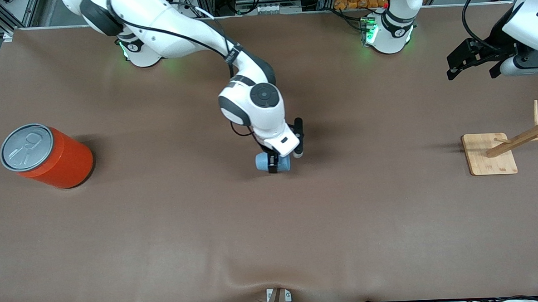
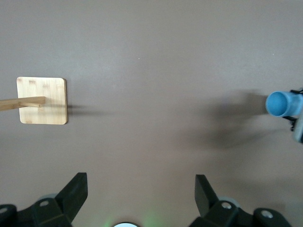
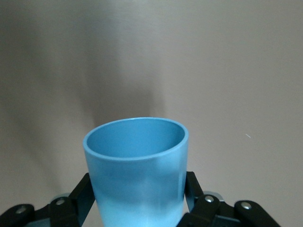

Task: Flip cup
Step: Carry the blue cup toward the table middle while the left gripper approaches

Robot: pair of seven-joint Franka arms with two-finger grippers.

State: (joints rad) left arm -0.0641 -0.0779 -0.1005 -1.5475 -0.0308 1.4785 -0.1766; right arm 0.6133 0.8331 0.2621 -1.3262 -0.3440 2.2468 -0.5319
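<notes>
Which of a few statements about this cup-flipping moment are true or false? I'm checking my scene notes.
1. The right hand grips the cup. True.
2. The cup stands upright on the table. False: it is held on its side.
3. The left hand is open and holds nothing. True.
4. The orange can lies on its side. False: it stands upright, lid up.
5. The wooden rack sits toward the left arm's end. True.

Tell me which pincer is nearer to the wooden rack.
Left. The left pincer hangs open over the table at the left arm's end, close to the wooden rack. The right pincer is mid-table, shut on the light-blue cup.
</notes>
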